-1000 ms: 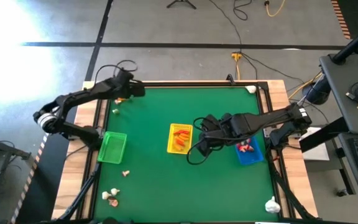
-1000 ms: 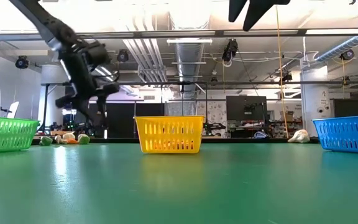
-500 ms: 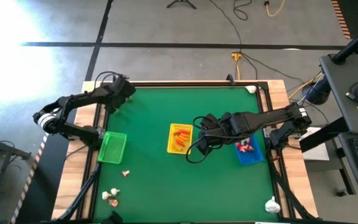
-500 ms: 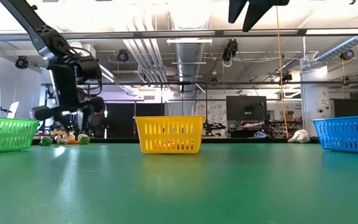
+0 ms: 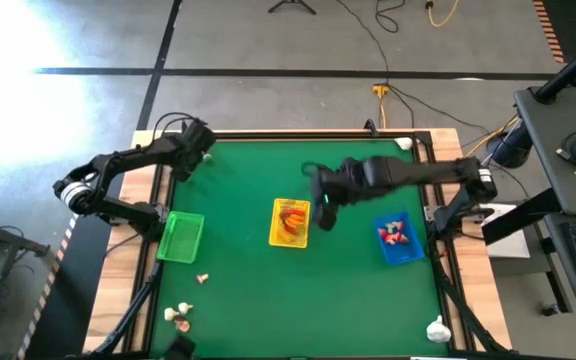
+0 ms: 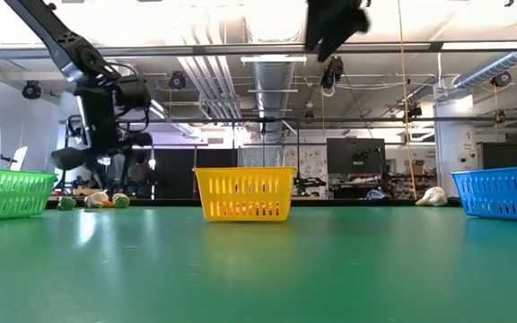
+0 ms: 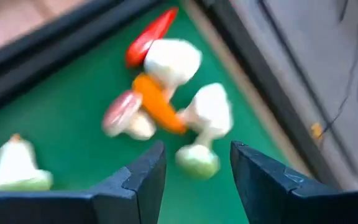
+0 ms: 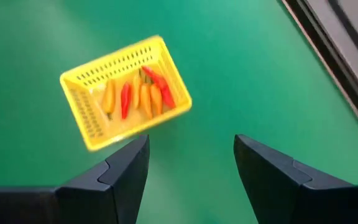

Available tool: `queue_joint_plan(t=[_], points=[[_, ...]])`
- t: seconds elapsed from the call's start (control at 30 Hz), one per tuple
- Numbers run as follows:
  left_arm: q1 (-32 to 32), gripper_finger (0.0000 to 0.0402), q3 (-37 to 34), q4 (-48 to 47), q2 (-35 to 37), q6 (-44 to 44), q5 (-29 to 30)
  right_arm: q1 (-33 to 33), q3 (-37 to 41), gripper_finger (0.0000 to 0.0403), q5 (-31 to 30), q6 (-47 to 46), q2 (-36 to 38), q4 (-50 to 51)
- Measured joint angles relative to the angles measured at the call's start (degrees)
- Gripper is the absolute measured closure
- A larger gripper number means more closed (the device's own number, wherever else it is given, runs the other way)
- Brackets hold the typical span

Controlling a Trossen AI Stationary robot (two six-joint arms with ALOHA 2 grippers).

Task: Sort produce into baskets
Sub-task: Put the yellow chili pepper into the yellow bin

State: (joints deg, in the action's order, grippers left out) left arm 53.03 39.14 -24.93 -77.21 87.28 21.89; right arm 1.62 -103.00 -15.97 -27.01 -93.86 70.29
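A cluster of produce [image 7: 166, 106] lies on the green mat in the far left corner: a red pepper, an orange piece and white pieces with green ends, also low in the low view [image 6: 92, 201]. My left gripper [image 7: 197, 168] hangs open just above it, pointing steeply down and touching nothing; the high view shows it at the corner [image 5: 196, 142]. My right gripper [image 8: 191, 162] is open and empty, high over the mat by the yellow basket [image 5: 290, 222], which holds orange and red pieces. The green basket [image 5: 181, 236] stands left and the blue basket [image 5: 398, 240] right.
Loose pieces lie at the near left [image 5: 202, 279] [image 5: 178, 315], a white one at the near right corner [image 5: 438, 327], another at the far right corner [image 5: 404, 143]. Dark rails [image 7: 61, 50] border the mat beside the cluster. Red-and-white pieces sit in the blue basket.
My right gripper has swung toward the table's far edge, from between the yellow and blue baskets to beside the yellow basket's far right corner, rolling a little. My left gripper has rolled about its own axis, shifted slightly toward the far left corner and sunk a little over the cluster.
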Motion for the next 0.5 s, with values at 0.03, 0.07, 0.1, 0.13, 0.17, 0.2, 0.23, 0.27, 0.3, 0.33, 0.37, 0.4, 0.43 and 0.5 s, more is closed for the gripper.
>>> queue_joint_plan(t=[0.03, 0.07, 0.1, 0.13, 0.17, 0.2, 0.23, 0.27, 0.3, 0.33, 0.37, 0.4, 0.43, 0.5], points=[[0.1, 0.024, 0.7, 0.1, -0.3, 1.4, 0.5, -2.0, 0.0, 0.0177, 1.7, 3.6, 0.0, -1.6], [0.3, 0.024, 1.4, 0.1, -0.6, 2.8, 0.8, -4.0, 0.0, 0.0177, 3.5, 7.1, 0.0, -3.3], [0.5, 0.024, 1.9, 0.1, -1.1, 4.3, 0.9, -5.9, 0.0, 0.0177, 5.3, 10.3, 0.0, -4.9], [0.7, 0.024, 2.4, -0.1, -1.8, 5.4, 1.0, -7.6, 0.0, 0.0177, 7.1, 13.5, 0.0, -6.0], [0.7, 0.024, 2.9, -0.3, -2.6, 6.3, 1.1, -9.2, 0.0, 0.0177, 9.0, 16.4, 0.0, -6.6], [0.8, 0.024, 3.5, -1.1, -3.6, 7.6, 1.1, -10.6, 0.0, 0.0177, 10.8, 19.2, 0.0, -6.7], [0.9, 0.024, 4.0, -2.7, -4.6, 9.3, 1.0, -11.8, 0.0, 0.0177, 12.1, 21.7, 0.0, -6.6], [0.9, 0.024, 4.4, -4.8, -5.7, 11.4, 0.5, -12.9, 0.0, 0.0177, 13.1, 24.0, 0.0, -6.5], [0.9, 0.024, 4.8, -7.0, -6.9, 13.6, 0.1, -14.0, 0.0, 0.0177, 13.5, 26.2, 0.0, -6.3], [0.9, 0.0241, 5.2, -8.7, -8.1, 15.6, -0.4, -14.9, 0.0, 0.0177, 13.5, 28.2, 0.0, -6.2], [1.0, 0.0241, 5.5, -9.9, -9.0, 17.0, -0.6, -15.7, 0.0, 0.0177, 13.6, 30.2, 0.0, -6.2], [1.1, 0.0243, 5.7, -10.6, -9.6, 17.8, -1.1, -16.3, 0.0, 0.0177, 13.8, 31.9, 0.0, -6.1], [1.3, 0.0244, 5.9, -10.5, -10.0, 18.0, -1.4, -17.0, 0.0, 0.0177, 14.3, 33.5, 0.0, -6.0], [1.5, 0.0247, 6.3, -10.1, -10.6, 18.3, -1.5, -18.0, 0.1, 0.0177, 16.4, 35.8, 0.0, -6.0]])
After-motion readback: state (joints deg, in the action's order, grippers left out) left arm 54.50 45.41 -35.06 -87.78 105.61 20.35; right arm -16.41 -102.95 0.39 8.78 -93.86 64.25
